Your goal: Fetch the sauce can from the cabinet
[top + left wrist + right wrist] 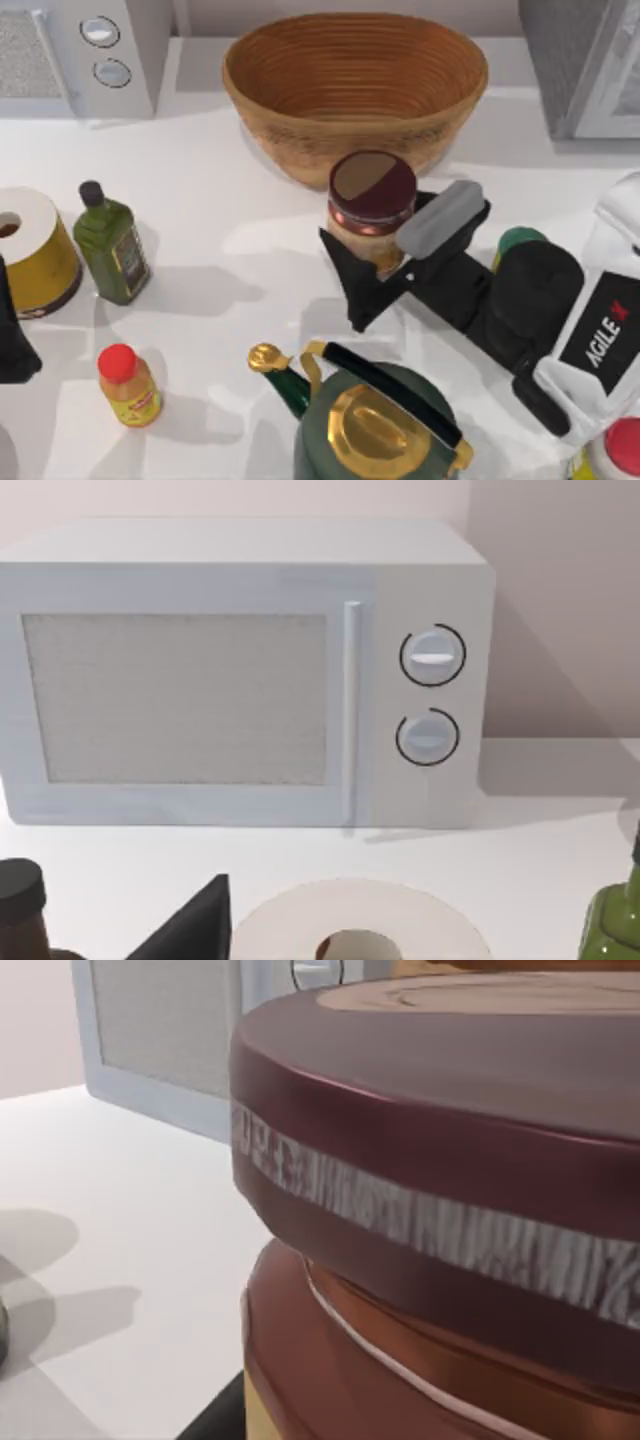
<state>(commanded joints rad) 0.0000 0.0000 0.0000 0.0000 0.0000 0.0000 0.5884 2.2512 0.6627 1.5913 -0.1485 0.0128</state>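
White table (pixel 230 190), pretty cluttered. Left claw (pixel 12 340) sits parked at the left edge, can't tell its grip. Over to the right, the right claw (pixel 375 262) has its fingers clamped round the sauce can (pixel 372 205), basket (pixel 355 85) just behind, cabinet (pixel 585 65) far right.

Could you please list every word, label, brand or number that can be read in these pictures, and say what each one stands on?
"AGILE X" (the X in red): on the black plate on the white right arm, in the top view.
Label on the dark green glass oil bottle: too blurred to read.
Label on the small yellow bottle with a red cap: too blurred to read.
Pale band around the dark red rim of the sauce can: a pattern, no legible letters.
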